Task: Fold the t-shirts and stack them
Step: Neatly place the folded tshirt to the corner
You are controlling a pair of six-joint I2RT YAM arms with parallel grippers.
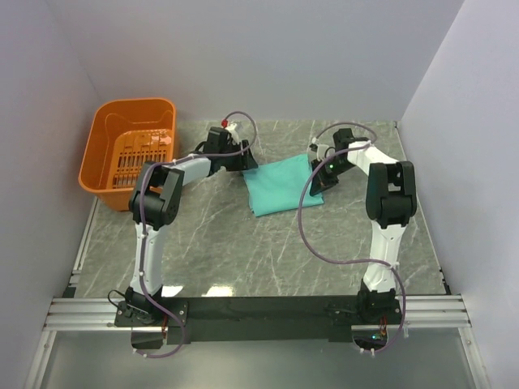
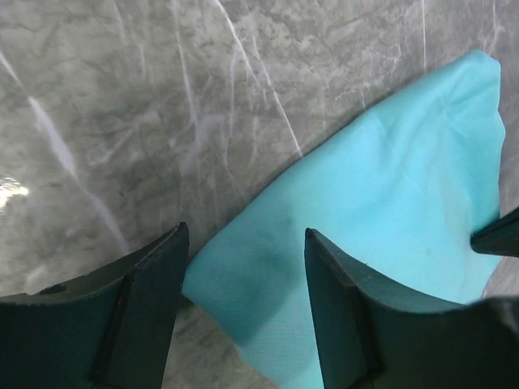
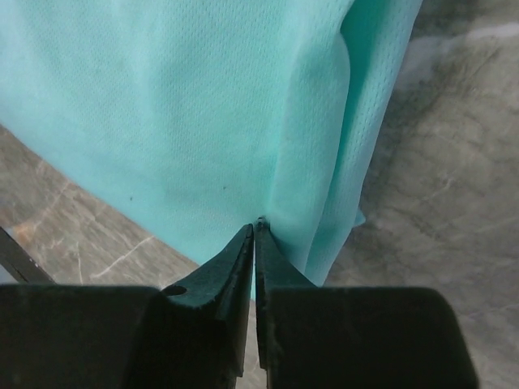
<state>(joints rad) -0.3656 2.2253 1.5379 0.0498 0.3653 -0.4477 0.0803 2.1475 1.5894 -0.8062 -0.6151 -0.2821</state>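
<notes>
The teal-green t-shirt (image 1: pixel 281 185) lies folded into a small rectangle on the grey marble table, near the middle back. My left gripper (image 1: pixel 247 160) is at its far left corner, open, with the corner of the t-shirt (image 2: pixel 365 211) lying between the spread fingers (image 2: pixel 340 308). My right gripper (image 1: pixel 316 180) is at the shirt's right edge, shut on a pinch of the t-shirt (image 3: pixel 211 113) fabric, which bunches into a fold at the fingertips (image 3: pixel 256 235). No neck label shows.
An orange plastic basket (image 1: pixel 130 152) stands at the back left, against the left wall. White walls close in the table on the left, back and right. Cables loop from both arms over the table.
</notes>
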